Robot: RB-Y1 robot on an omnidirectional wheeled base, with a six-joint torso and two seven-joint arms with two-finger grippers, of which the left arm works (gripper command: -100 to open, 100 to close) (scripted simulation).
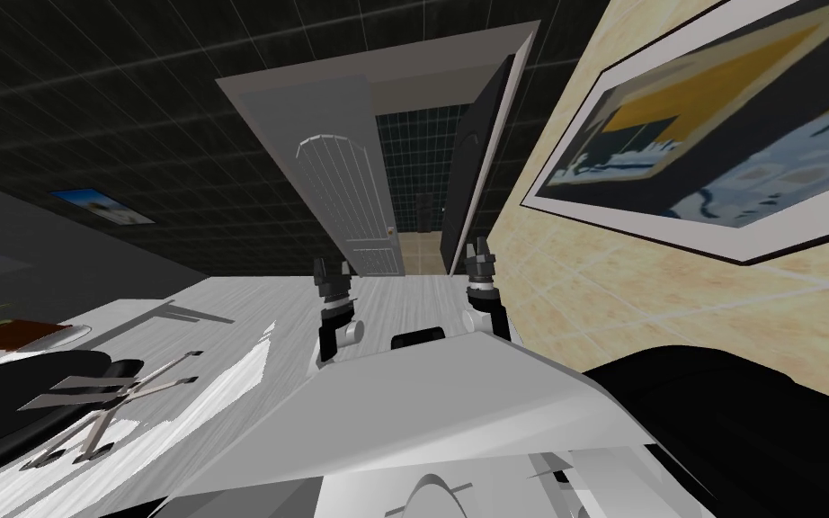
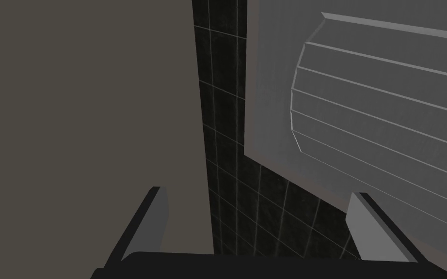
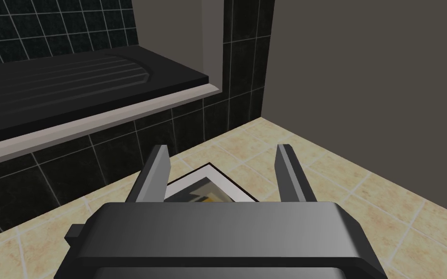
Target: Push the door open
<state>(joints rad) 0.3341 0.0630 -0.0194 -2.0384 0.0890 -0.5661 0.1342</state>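
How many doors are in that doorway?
2. A light grey door stands on the left. A black door stands beside it on the right, swung partly open. None looks hidden.

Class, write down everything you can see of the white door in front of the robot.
The white door is plain, pale grey-white, with a raised arched panel of parallel grooves and a small knob at its edge. It stands upright in a pale frame, beside a dark door swung ajar. Nothing touches it; the left gripper, fingers open, points toward it.
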